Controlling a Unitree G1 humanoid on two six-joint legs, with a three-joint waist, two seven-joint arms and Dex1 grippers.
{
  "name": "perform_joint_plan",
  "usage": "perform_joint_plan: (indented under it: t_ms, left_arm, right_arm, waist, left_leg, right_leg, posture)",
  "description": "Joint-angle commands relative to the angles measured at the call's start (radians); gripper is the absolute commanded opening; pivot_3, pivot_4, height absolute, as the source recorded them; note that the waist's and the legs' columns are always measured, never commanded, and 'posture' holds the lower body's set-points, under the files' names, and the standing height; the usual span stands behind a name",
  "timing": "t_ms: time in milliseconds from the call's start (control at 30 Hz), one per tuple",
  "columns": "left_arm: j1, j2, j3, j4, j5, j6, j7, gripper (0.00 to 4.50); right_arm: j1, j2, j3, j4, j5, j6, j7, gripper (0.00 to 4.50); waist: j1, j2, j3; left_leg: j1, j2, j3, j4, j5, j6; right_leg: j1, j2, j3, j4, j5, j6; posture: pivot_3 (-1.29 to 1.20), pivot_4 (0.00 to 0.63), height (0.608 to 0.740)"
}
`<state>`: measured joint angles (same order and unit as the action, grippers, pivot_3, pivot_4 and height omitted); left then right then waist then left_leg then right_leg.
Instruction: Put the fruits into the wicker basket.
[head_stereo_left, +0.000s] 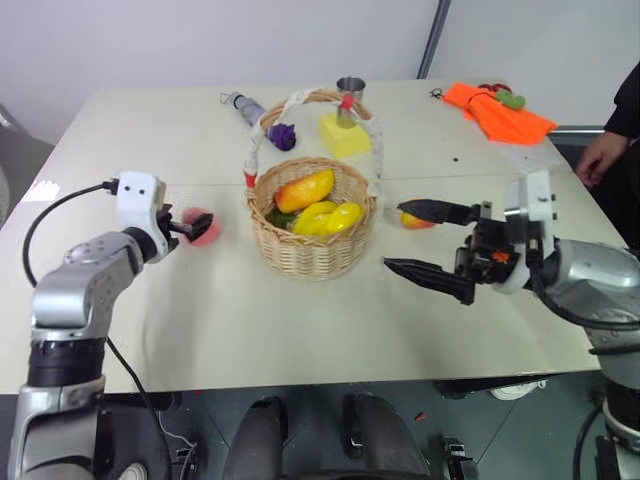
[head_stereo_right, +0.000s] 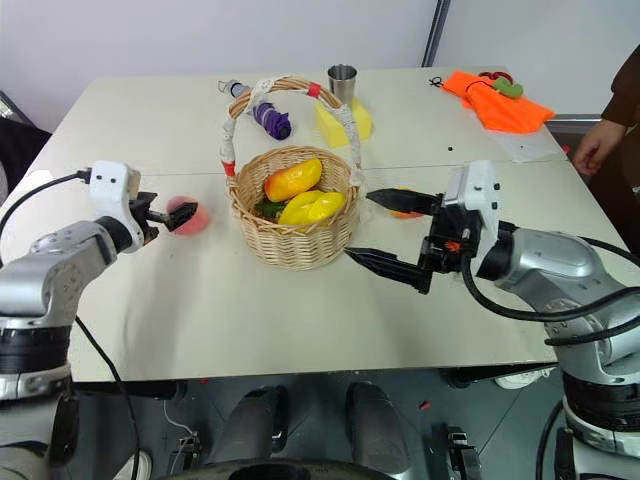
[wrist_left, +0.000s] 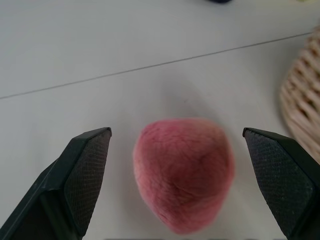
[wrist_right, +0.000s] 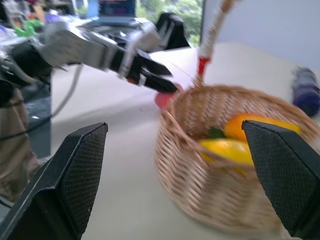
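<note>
The right gripper (head_stereo_left: 425, 240) hangs nearest, above the counter (head_stereo_left: 300, 330), its two black fingers spread wide and empty, pointing toward the wicker basket (head_stereo_left: 310, 250) from the basket's right side. On the left, the left gripper (head_stereo_left: 193, 226) is also wide open and holds nothing; its fingertips flank the pink-red peach (wrist_left: 184, 172), which sits on the counter just left of the basket. The basket stands in the middle of the counter, with an orange-yellow mango (head_stereo_left: 305, 188) and yellow fruits (head_stereo_left: 328, 218) inside. The red-and-yellow apple (head_stereo_left: 414, 221) lies on the counter just right of the basket, behind the right gripper's upper finger. Farther back stand a yellow block (head_stereo_left: 343, 139) topped by a metal cup (head_stereo_left: 350, 98), and an orange cloth (head_stereo_left: 497, 112)
</note>
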<state>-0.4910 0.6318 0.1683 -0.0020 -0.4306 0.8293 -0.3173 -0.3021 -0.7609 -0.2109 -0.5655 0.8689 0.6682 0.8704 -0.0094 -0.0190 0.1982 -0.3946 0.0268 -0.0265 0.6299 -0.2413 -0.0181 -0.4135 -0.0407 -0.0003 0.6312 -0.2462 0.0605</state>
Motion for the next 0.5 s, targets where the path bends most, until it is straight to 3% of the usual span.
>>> perform_joint_plan:
  t_ms: [33,267,333,433,500]
  left_arm:
    - [-0.043,0.002,-0.035,0.024,0.038,0.027,-0.009,4.5]
    - [-0.073,-0.016,-0.078,0.094,0.086,0.056,-0.021,4.5]
    - [-0.079,-0.026,-0.071,0.114,0.099,0.046,-0.011,3.95]
    - [-0.082,-0.027,-0.068,0.125,0.124,0.016,-0.007,2.74]
    - [-0.075,-0.016,-0.048,0.109,0.13,-0.01,-0.012,2.58]
  right_arm:
    - [0.004,-0.009,-0.011,-0.034,0.026,-0.012,0.013,4.48]
    - [0.048,0.01,0.006,-0.07,0.031,-0.043,0.043,4.48]
    - [0.061,0.016,0.018,-0.081,0.025,-0.053,0.041,4.5]
    - [0.068,0.018,0.025,-0.087,0.026,-0.06,0.035,4.5]
    - [0.078,0.015,0.029,-0.085,0.019,-0.069,0.041,4.5]
  waist:
    - [0.0,0.0,0.0]
    - [-0.001,0.0,0.0]
    - [-0.001,0.0,0.0]
    - [-0.002,0.0,0.0]
    - [-0.002,0.0,0.0]
  left_leg:
    - [0.0,0.0,0.0,0.0,0.0,0.0]
    - [0.0,-0.001,0.0,0.0,0.0,0.0]
    - [0.0,-0.001,-0.001,0.0,0.0,0.0]
    - [0.0,-0.001,0.0,0.0,0.0,0.0]
    - [0.0,-0.001,0.0,0.0,0.0,0.0]
  right_leg:
    - [0.0,-0.001,0.0,0.0,0.001,0.001]
    - [0.0,-0.002,0.0,0.0,0.001,0.003]
    - [0.0,-0.001,0.0,0.0,0.0,0.003]
    - [0.0,-0.002,0.0,0.001,0.001,0.003]
    - [0.0,-0.002,0.0,0.001,0.001,0.003]
  posture:
    - [0.0,0.15,0.74]
    - [0.0,0.15,0.74]
    - [0.0,0.15,0.74]
    - [0.0,0.15,0.74]
    - [0.0,0.15,0.74]
